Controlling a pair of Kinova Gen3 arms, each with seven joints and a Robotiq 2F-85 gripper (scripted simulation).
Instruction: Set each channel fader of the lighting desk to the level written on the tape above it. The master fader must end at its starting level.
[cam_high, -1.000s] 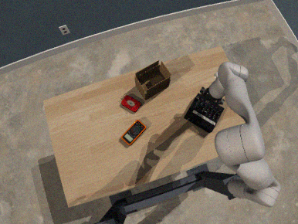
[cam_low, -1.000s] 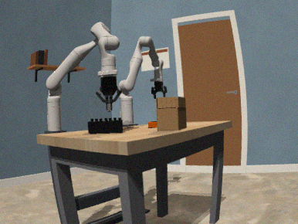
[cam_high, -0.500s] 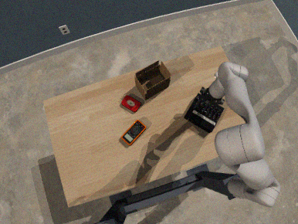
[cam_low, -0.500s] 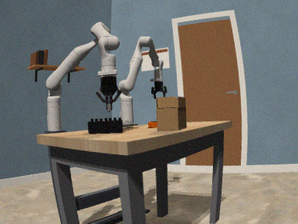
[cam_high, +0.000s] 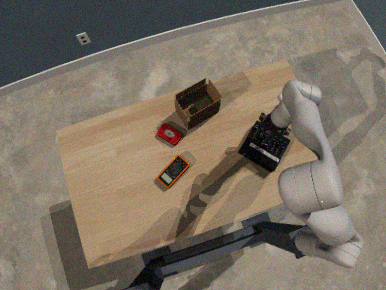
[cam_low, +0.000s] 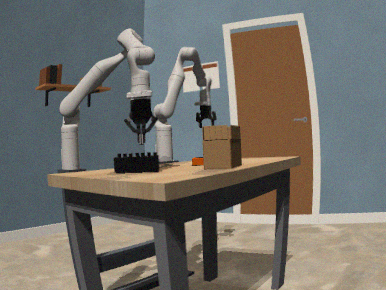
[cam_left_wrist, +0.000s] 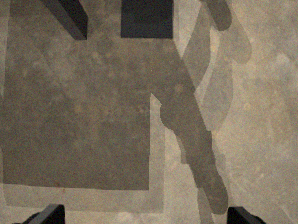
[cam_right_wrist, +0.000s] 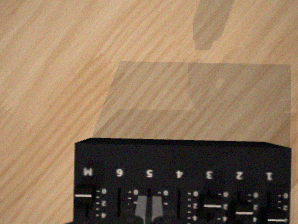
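Across the table (cam_high: 115, 160) (cam_low: 270, 164) (cam_right_wrist: 50, 75) to the desk (cam_high: 261, 151) (cam_low: 136, 165) (cam_right_wrist: 165, 156): sits just below the right gripper (cam_high: 274, 126) (cam_low: 141, 142) (cam_right_wrist: 149, 209), pressed together, seemingly near channel 5 (cam_right_wrist: 149, 173); spreads its row crosswise, well apart from the left gripper (cam_low: 205, 123) (cam_left_wrist: 146, 215), opened wide.

2 pale arms (cam_low: 92, 82) (cam_low: 173, 90), wooden table (cam_low: 165, 187), cardboard box (cam_low: 221, 152), brown door (cam_low: 272, 120)
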